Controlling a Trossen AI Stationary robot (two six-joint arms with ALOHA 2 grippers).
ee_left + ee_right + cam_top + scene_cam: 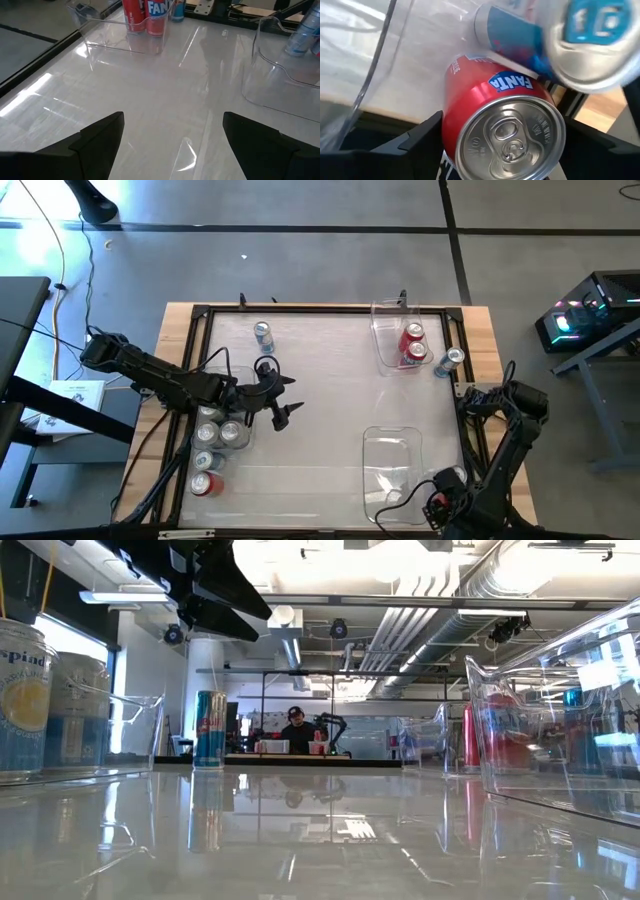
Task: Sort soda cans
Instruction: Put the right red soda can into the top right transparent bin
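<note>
**High view: left arm over mid-table, right arm low at the near corner**

From above I see my left gripper [285, 402] hanging over the middle-left of the table [320, 350], fingers spread wide with nothing between them; its wrist camera shows only bare tabletop between the two dark fingers [100, 137]. Just beside it on the left sits a cluster of silver cans [222, 430], with a red can [206, 484] at the near end. A lone blue-and-silver can [263, 334] stands apart toward the far edge.

Two red cans [413, 345] sit in the far clear bin [385, 315], and a blue can [449, 361] stands just outside it, by the frame rail. A second clear bin [390, 442] lies nearer.

My right gripper [447, 498] is down at the near right corner. Its wrist camera shows a red Fanta can [505, 125] between its fingers, with a blue can [570, 45] just beyond; I cannot tell whether the fingers are pressing on it.
</note>
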